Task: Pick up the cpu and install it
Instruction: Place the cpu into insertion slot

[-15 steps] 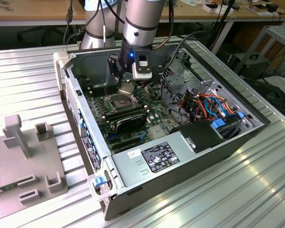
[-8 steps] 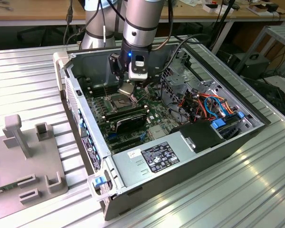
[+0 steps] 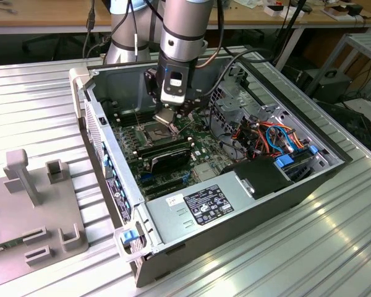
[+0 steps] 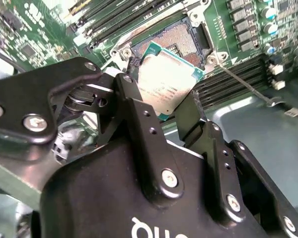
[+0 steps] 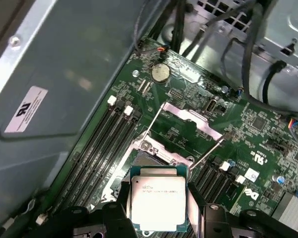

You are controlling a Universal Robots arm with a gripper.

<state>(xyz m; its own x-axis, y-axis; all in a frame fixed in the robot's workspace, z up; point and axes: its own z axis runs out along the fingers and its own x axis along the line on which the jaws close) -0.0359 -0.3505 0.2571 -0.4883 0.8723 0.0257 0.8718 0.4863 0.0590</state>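
Over open socket [image 4: 181,39]: hand [image 5: 159,206] clamps cpu [image 4: 166,82] by 2 edges.

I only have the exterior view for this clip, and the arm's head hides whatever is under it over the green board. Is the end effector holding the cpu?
Observer: Yes. In the first wrist view the end effector is shut on the cpu, with a black finger on each of two opposite edges and the grey face showing.
Operator: Is the socket open for it?
Observer: In the second wrist view the socket lies uncovered, with its contact field bare.
Operator: So the chip is not seated?
Observer: No. The second wrist view shows it tilted and overlapping one edge of the socket. I cannot tell whether a corner touches.
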